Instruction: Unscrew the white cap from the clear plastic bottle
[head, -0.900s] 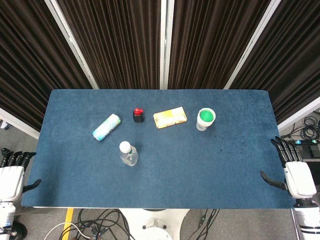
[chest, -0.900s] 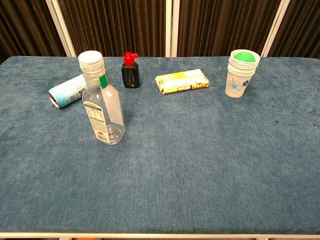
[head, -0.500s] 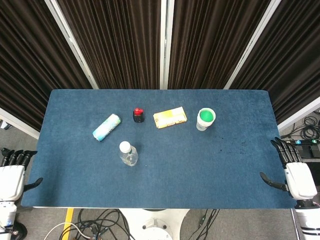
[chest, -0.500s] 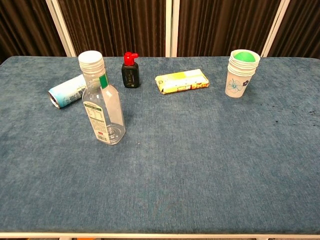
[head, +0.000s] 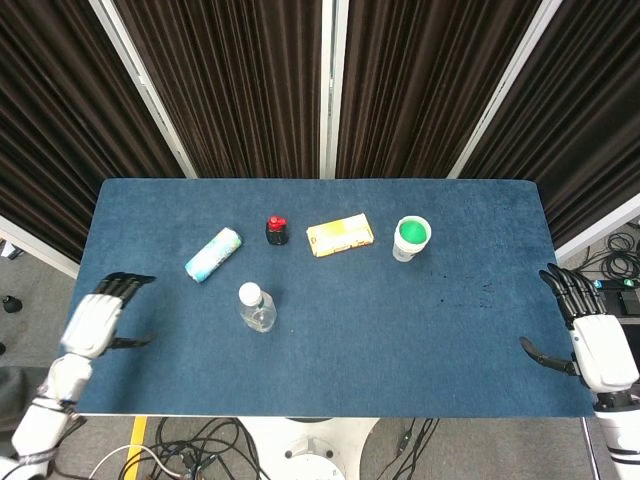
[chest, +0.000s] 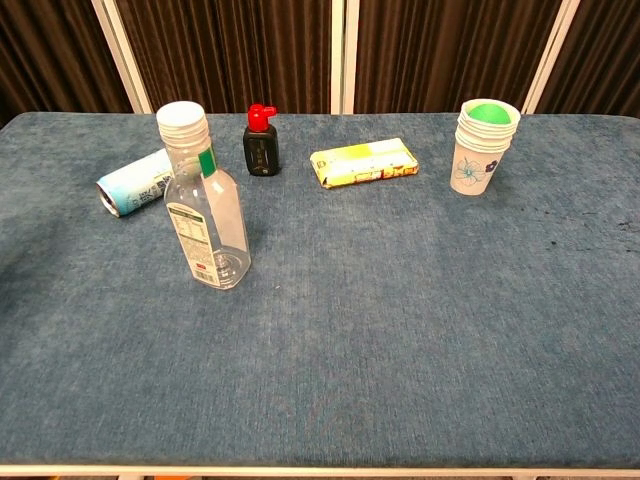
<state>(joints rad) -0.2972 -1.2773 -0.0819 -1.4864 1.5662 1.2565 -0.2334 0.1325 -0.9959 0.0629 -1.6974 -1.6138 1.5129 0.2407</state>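
Head view: left hand (head: 95, 322) over front-left table edge, fingers spread, empty. Right hand (head: 590, 345) off front-right edge, fingers apart, empty. Clear plastic bottle (head: 257, 310) upright on blue table (head: 400, 320), left of centre, white cap (chest: 182, 118) screwed on; well apart from both hands. Behind it: lying can (head: 212, 254), small black bottle with red cap (head: 276, 231), yellow box (head: 340, 235), stacked cups (head: 411, 237).

Both hands outside the chest view; bottle (chest: 207, 215) label print illegible.
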